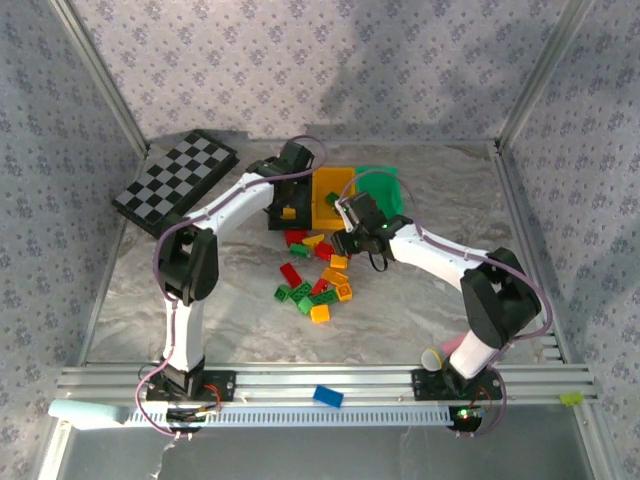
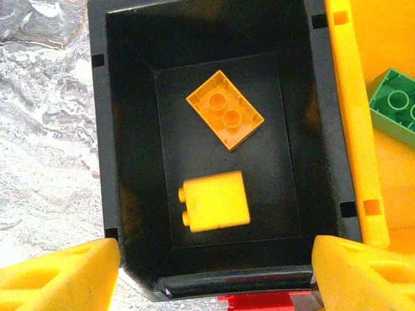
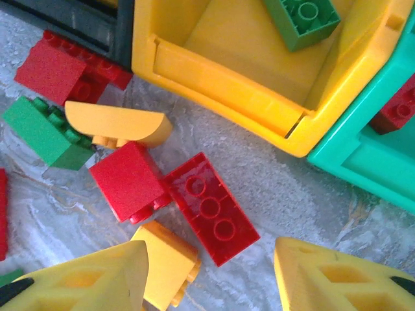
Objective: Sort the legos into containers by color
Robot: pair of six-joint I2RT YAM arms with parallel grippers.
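Over the black bin (image 2: 97, 129): my left gripper (image 2: 214, 278) hangs with its fingers spread wide and nothing between them; it is released.
Inside that bin: two yellow-orange bricks lie apart, the upside-down brick (image 2: 225, 109) farther in, the blurred brick (image 2: 215, 202) on its side nearer my fingers.
Right gripper (image 3: 211, 285): poised low above the loose pile, fingers parted, gripping nothing.
Beneath it: a long red brick (image 3: 207, 207) touches a red block (image 3: 126, 181); an orange brick (image 3: 165, 262) sits just beside one finger.
Other bins: the yellow bin (image 3: 214, 84) holds a green brick (image 3: 301, 19); the green bin (image 3: 363, 162) holds a red piece (image 3: 395, 107).
Remaining legos (image 1: 315, 285): scattered on the table between my arms, near the bins.
Handling, my guess: hard, light, glossy plastic. It won't crush, but it may skid or twist loose if I pinch a corner.
Where I'd grip: flat opposite side walls, across the short width, never on the studs.
Caution: the long red brick is pressed against its neighbour, so I judge a finger has little room on that side.
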